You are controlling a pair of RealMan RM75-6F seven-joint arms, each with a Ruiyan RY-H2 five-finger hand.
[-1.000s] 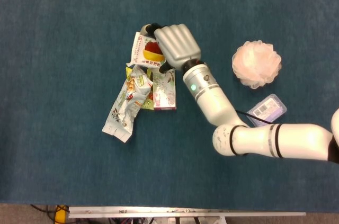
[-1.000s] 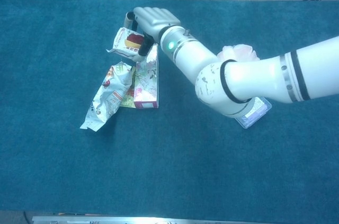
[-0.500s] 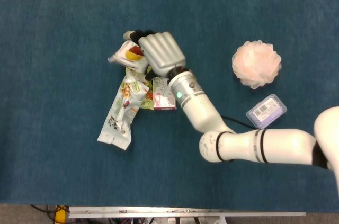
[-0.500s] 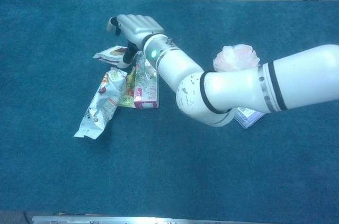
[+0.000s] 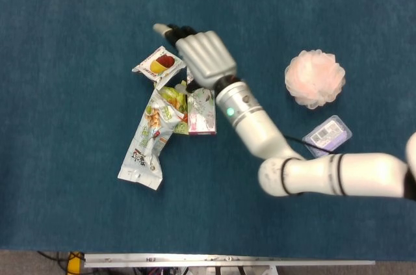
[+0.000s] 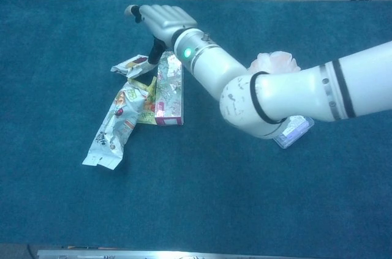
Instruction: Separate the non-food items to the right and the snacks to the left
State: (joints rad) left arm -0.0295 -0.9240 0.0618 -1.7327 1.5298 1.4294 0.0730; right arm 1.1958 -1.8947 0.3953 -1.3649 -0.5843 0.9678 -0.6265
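Nearest the bottom edge of the head view lie the floor and a pale metal rail, with the blue cloth table (image 5: 78,210) above them, and along the lower right the white right arm (image 5: 338,176) enters from the frame's right side and bends up toward the centre. Just above its elbow, at right of centre, a small clear box with a purple label (image 5: 327,135) rests on the cloth; in the chest view it shows only partly from behind the arm (image 6: 294,130). Left of centre, a long silvery snack bag (image 5: 149,145) lies slanted, its lower end toward the lower left. Its upper end overlaps a green packet (image 5: 174,98) and lies just beside a pink-and-white carton (image 5: 201,112), which lies flat on the table below the raised hand and wrist. Farther up, at right, a pale pink bath sponge (image 5: 315,78) sits well apart from the snacks. Above the pile, a small white pouch with a red and yellow picture (image 5: 158,65) lies on the cloth, just left of the right hand (image 5: 203,57). The hand hangs palm down over the top of the pile, fingers stretched toward the upper left and lightly bent, holding nothing; the chest view shows it raised above the pouch. The left hand appears in neither view.
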